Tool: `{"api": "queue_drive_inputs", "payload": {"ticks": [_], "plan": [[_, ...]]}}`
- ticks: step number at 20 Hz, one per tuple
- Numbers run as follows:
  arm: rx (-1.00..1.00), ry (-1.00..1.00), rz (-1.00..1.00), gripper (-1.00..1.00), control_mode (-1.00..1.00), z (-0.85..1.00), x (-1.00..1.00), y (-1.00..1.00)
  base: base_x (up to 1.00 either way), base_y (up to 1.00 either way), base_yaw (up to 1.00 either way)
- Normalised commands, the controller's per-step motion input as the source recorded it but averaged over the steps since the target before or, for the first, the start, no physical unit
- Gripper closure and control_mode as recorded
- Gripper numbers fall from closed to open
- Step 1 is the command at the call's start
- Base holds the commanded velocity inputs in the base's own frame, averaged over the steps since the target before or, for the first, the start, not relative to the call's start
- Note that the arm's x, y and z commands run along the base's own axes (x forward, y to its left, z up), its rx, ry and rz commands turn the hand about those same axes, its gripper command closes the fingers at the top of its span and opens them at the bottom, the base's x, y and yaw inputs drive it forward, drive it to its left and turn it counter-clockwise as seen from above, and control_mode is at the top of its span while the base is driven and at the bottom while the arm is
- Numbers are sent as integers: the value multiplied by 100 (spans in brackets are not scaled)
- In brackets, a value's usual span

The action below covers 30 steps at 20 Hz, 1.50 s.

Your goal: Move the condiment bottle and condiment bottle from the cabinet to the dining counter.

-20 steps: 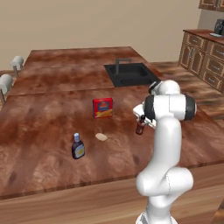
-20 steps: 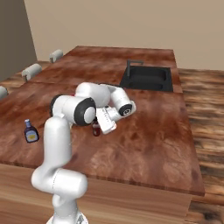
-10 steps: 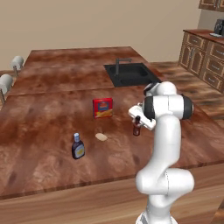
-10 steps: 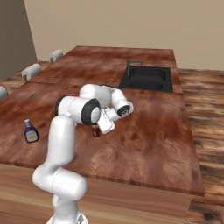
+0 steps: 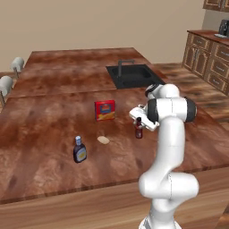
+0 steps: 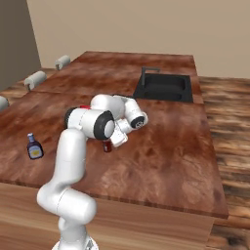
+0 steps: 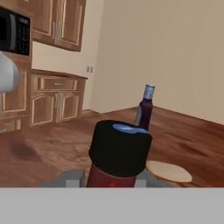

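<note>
**Bottle set down on the bench, release underway**

Far left of the end effector [image 5: 139,120] stands another bottle [image 5: 80,150], then a pale flat patch [image 5: 103,140] and a red box [image 5: 104,110]. The hot-sauce bottle [image 5: 138,128] stands upright on the bench [image 5: 53,89], right at the end effector; whether the jaws grip it or have let go, I cannot tell. Lifting away off-centre could clip the cap and topple it.

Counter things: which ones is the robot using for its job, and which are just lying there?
For the job:
- hot-sauce bottle, standing right at the gripper
- bottle with the pale cap, likely the second condiment bottle
- dining counter, where both stand

Just lying about:
- red box
- flat beige piece
- black sink
</note>
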Motion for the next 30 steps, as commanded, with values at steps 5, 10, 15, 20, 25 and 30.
{"api": "queue_drive_inputs", "payload": {"ticks": [5, 10, 15, 20, 25, 30], "plan": [[0, -12, 3, -100, -100, -5, -34, -24, 0, 0, 0], [0, -12, 0, -100, -100, 8, -29, -3, 0, 0, 0], [0, -5, 0, -100, -100, 45, -8, 22, 0, 0, 0], [0, -10, 0, -100, -100, 97, 0, 35, 0, 0, 0], [-1, -17, 0, -100, -100, 100, -4, 18, 0, 0, 0], [-12, -58, 0, -100, -100, 95, -68, 0, 0, 0, 0]]}}
